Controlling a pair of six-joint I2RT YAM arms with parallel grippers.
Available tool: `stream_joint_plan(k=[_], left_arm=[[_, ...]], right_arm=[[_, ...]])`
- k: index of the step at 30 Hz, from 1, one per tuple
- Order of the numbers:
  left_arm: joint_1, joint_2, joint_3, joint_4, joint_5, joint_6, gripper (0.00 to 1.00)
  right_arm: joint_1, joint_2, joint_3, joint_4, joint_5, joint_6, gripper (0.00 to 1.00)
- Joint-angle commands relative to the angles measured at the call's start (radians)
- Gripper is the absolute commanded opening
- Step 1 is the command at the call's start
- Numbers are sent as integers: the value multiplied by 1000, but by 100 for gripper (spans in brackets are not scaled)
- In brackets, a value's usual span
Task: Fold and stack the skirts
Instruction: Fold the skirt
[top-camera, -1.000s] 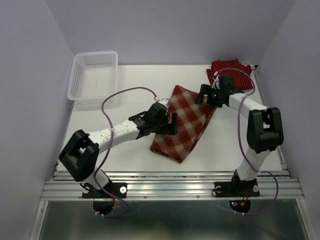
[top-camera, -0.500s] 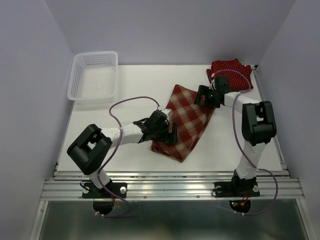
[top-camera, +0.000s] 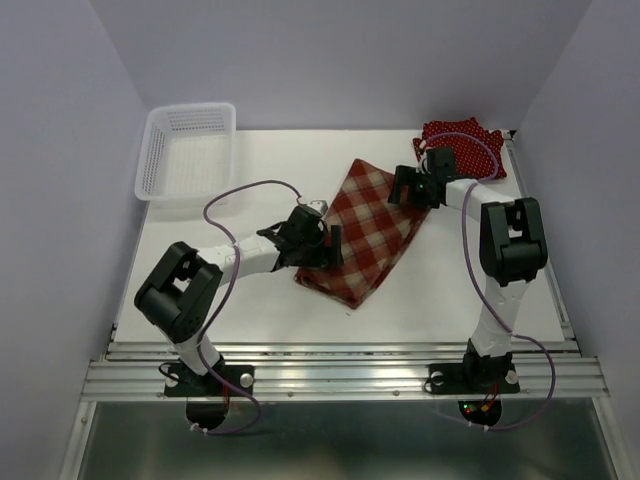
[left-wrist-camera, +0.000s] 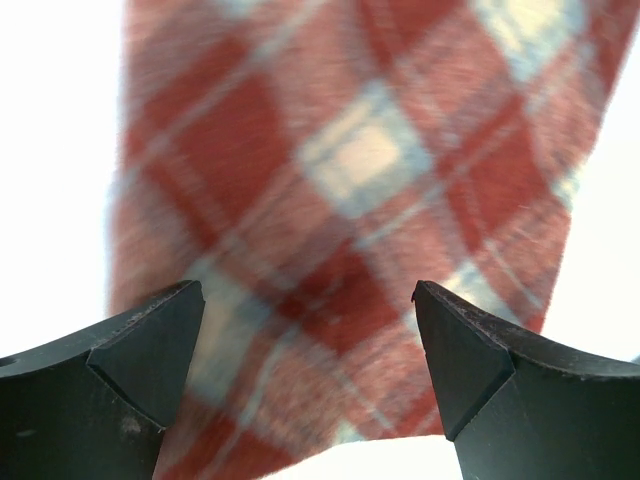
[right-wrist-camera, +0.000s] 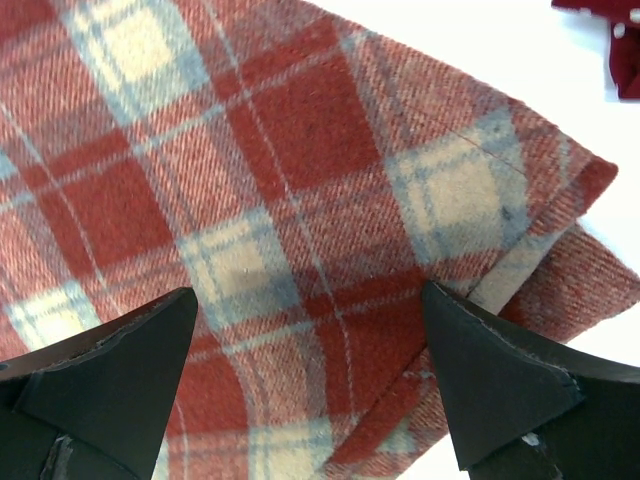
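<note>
The plaid skirt (top-camera: 366, 232) lies folded in a long strip on the table, running from far middle to near middle. My left gripper (top-camera: 322, 247) is open over its near left edge; in the left wrist view the plaid cloth (left-wrist-camera: 340, 190) lies between and beyond the fingers (left-wrist-camera: 140, 345). My right gripper (top-camera: 403, 188) is open over the skirt's far right edge; the right wrist view shows the plaid (right-wrist-camera: 300, 180) with a folded hem. The dark red polka-dot skirts (top-camera: 462, 145) lie bunched at the far right corner; a scrap shows in the right wrist view (right-wrist-camera: 610, 40).
A white lattice basket (top-camera: 187, 152) stands at the far left corner. The purple cables loop over both arms. Walls close the table in at left, back and right.
The near end of the plaid skirt has shifted a little left and toward the far side with my left gripper. My right gripper has lowered slightly at the far edge.
</note>
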Motion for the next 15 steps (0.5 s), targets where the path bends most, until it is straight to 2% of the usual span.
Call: stream_joint_plan(k=[1, 5, 8, 12, 15], left_arm=[[15, -104, 48, -182, -135, 20, 99], [18, -181, 77, -244, -236, -37, 99], [18, -239, 63, -297, -282, -112, 99], [15, -330, -48, -239, -198, -202, 99], [-9, -414, -150, -158, -111, -261, 99]], right_arm=[[-9, -59, -39, -85, 26, -42, 100], [-9, -196, -56, -79, -67, -22, 100], [-9, -288, -80, -44, -79, -11, 100], [-9, -287, -39, -48, -117, -34, 100], [-9, -204, 62, -71, -143, -57, 100]])
